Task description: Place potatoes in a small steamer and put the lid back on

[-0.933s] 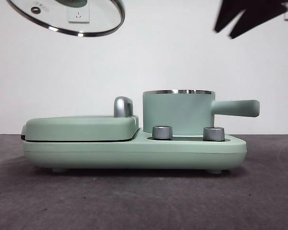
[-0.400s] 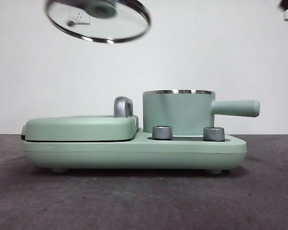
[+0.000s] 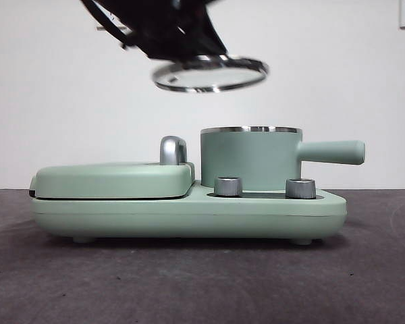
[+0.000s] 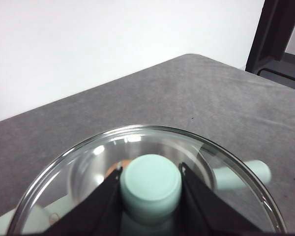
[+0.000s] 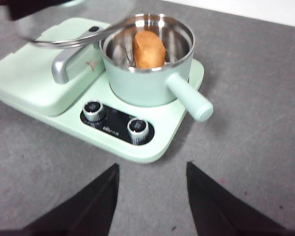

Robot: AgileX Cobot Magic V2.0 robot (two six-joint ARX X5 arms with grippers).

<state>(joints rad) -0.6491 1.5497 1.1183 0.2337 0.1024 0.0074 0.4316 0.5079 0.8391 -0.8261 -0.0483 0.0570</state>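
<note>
The lid [image 3: 210, 73] hangs above the small steamer [image 3: 250, 158], potato [image 5: 149, 49] inside.

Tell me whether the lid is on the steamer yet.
Not yet. The lid hangs in the air above the steamer, clear of its rim, its knob gripped by the left gripper. The potato lies inside.

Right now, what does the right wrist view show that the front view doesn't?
Only the right wrist view: the potato lying inside the small steamer, the top of the control panel, and the right gripper, open and holding nothing, back from the appliance. Only the front view: the lid hangs level, clear above the steamer's rim and offset toward the griddle side, under the left gripper, which is shut on the lid's knob. Both: steamer with its side handle, two knobs, closed griddle, lid's steel rim.
</note>
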